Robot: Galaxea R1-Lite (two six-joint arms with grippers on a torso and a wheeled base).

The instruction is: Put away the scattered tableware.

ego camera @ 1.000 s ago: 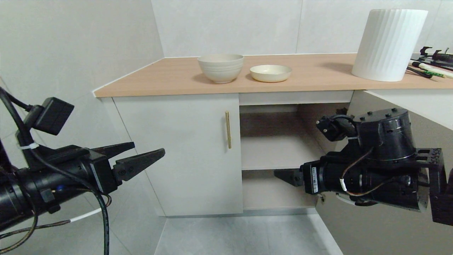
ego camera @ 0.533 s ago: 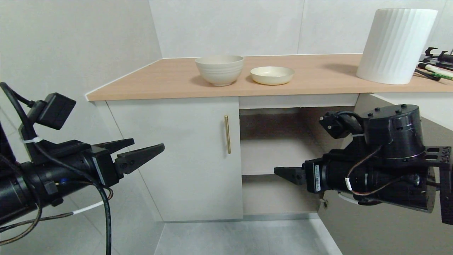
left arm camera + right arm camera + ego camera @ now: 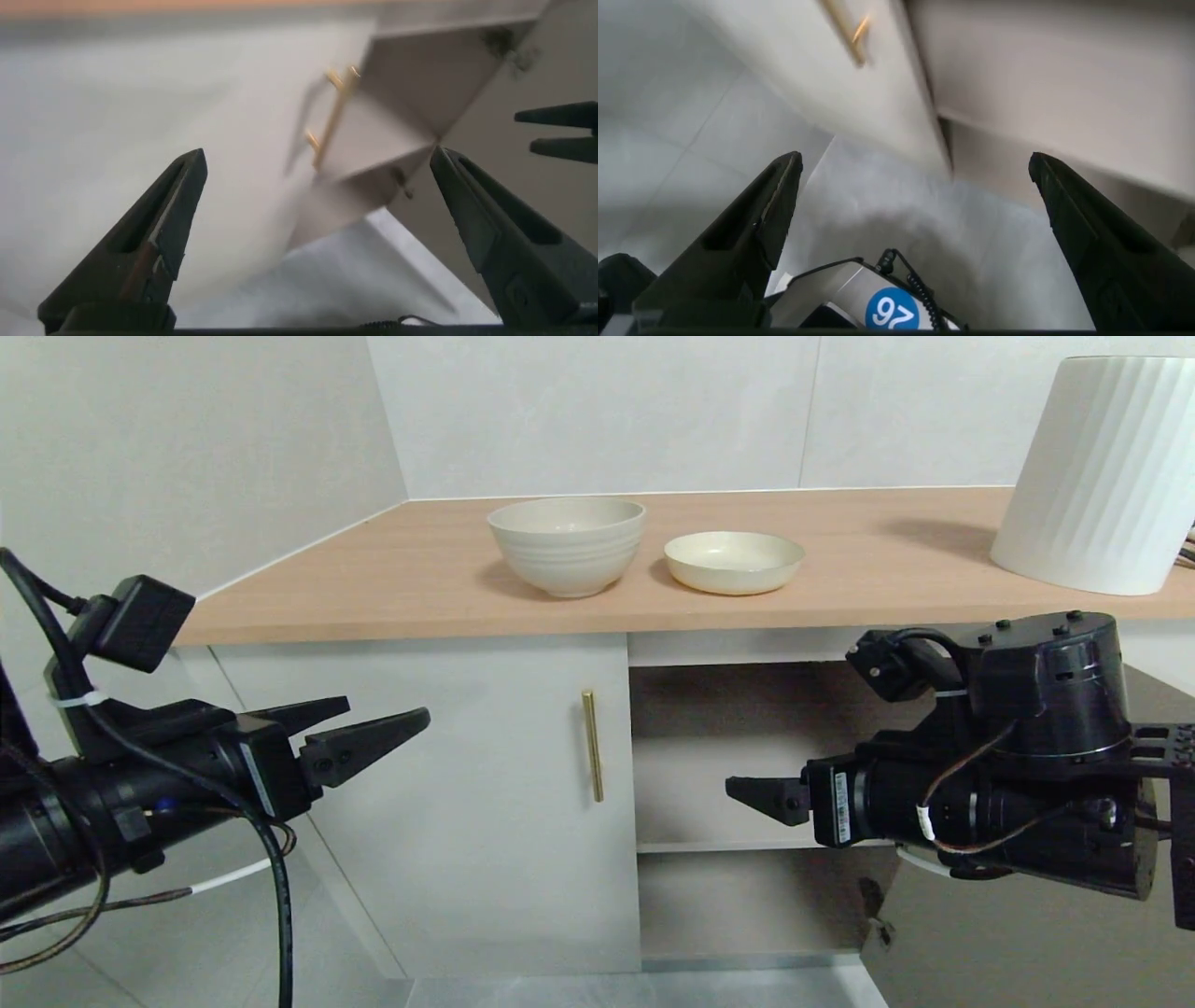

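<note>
Status: as far as we can see, nothing is put away yet. The bowl [image 3: 567, 546] and the shallow dish [image 3: 734, 561] both stand upright on the wooden tabletop [image 3: 373, 593]. They are just beside each other and not touching, with the bowl toward the robot's left.

Below them is the cupboard [image 3: 448, 821]. Its left door is shut, with a brass handle [image 3: 592, 745] upright near the door's edge. The right compartment stands open, with a shelf [image 3: 719, 846] across it. We judge this compartment to be where the pieces should go.

Left pincer [image 3: 387, 709]: jaws parted wide, holding nothing. It hangs in front of the shut door, below tabletop level.

Right pincer [image 3: 910, 168]: jaws also spread wide, nothing between them. It sits level with the open compartment, well under the dish.

A ribbed white container [image 3: 1102, 476] stands on the tabletop well apart from the dish, on the robot's right. We do not count it as tableware.

Remaining, in our judgement: the whole job. Both arms must rise above the tabletop edge. Each piece then needs grasping, lifting and setting into the cupboard. The dish is low and may slide under a rim pinch.
</note>
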